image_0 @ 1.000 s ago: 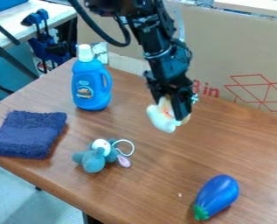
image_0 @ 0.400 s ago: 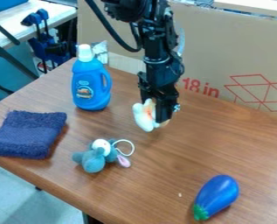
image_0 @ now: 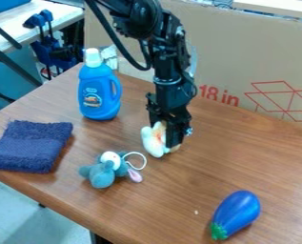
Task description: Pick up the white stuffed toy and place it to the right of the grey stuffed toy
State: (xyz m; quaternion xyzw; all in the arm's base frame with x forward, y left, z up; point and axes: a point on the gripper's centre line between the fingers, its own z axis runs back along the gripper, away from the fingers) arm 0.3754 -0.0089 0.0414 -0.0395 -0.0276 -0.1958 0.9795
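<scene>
The gripper (image_0: 165, 138) hangs down near the middle of the table, shut on a small white plush toy (image_0: 154, 140) with an orange patch. The toy is low, close to the tabletop; whether it touches the wood I cannot tell. Just left of it and nearer the front lies a grey-blue plush toy (image_0: 103, 174) with a white loop and a pinkish ear. A blue bottle (image_0: 99, 95) with a white cap stands upright behind and to the left of the gripper.
A folded dark blue cloth (image_0: 31, 146) lies at the table's left edge. A blue toy eggplant (image_0: 237, 213) with a green stem is at the front right. A cardboard panel (image_0: 242, 52) stands along the back of the wooden table (image_0: 172, 200).
The gripper has moved left and down with the white toy in its hold, ending nearer the grey-blue toy. The other objects have stayed where they were.
</scene>
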